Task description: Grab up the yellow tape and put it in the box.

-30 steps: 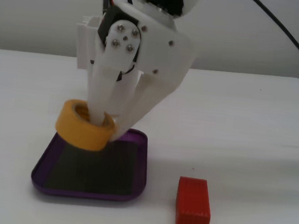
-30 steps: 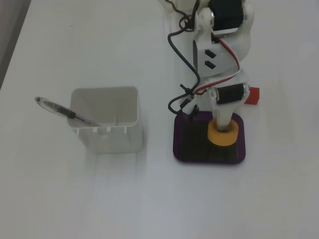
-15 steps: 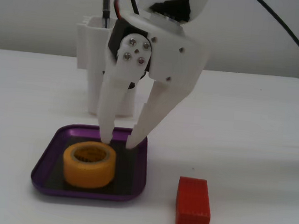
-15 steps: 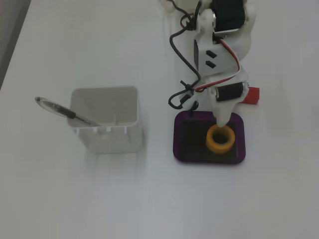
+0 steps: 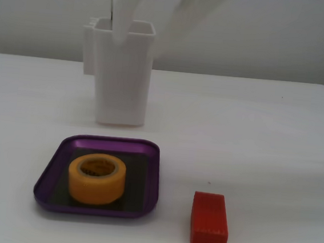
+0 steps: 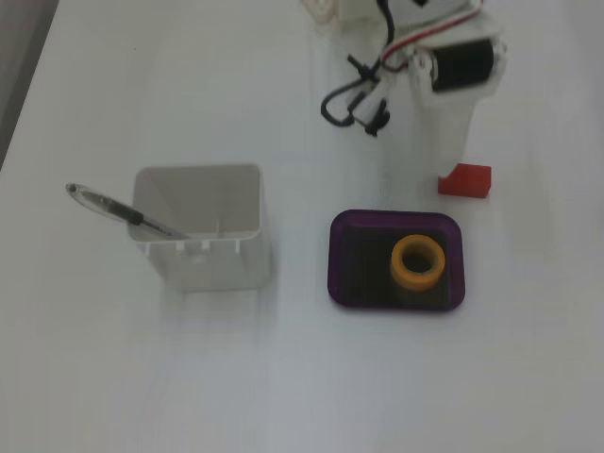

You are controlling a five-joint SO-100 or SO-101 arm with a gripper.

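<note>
The yellow tape (image 5: 97,178) lies flat inside the box (image 5: 151,178), a shallow purple tray, about at its middle in a fixed view. In the top-down fixed view the tape (image 6: 418,262) sits in the right half of the box (image 6: 354,274). The white gripper (image 6: 453,160) hangs high above the tray, over the tape, clear of it and holding nothing. In a fixed view the arm (image 5: 126,14) is a blurred white shape at the top edge. The frames do not show how the jaws stand.
A tall white container (image 5: 124,77) stands behind the tray and holds a pen (image 6: 123,212). A red ribbed block (image 5: 209,225) lies to the right of the tray. Loose black cables (image 6: 354,99) hang from the arm.
</note>
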